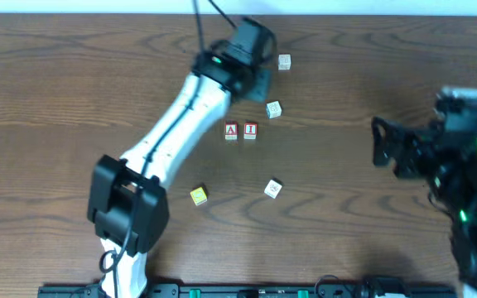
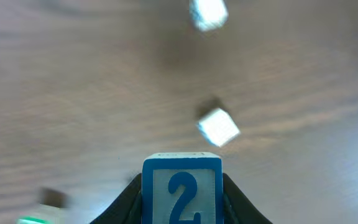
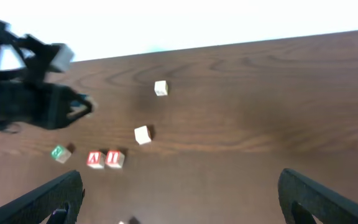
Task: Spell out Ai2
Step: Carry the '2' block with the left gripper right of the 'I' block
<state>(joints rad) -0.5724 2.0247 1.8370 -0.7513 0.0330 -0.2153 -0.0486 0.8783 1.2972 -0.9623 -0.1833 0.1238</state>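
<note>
My left gripper [image 2: 182, 184] is shut on a blue-edged block marked "2" [image 2: 182, 194] and holds it above the table. In the overhead view the left gripper [image 1: 253, 81] is at the back centre and hides that block. Red "A" [image 1: 232, 130] and "I" [image 1: 250, 130] blocks sit side by side on the table, just in front of it. They also show in the right wrist view, the "A" [image 3: 95, 159] and the "I" [image 3: 114, 159]. My right gripper [image 3: 182, 205] is open and empty, far to the right [image 1: 381, 142].
Loose blocks lie around: a white one [image 1: 284, 62] at the back, one [image 1: 273, 109] right of the "I", one [image 1: 272, 189] nearer the front, and a yellow one [image 1: 199, 195]. The left arm [image 1: 172, 132] crosses the table diagonally.
</note>
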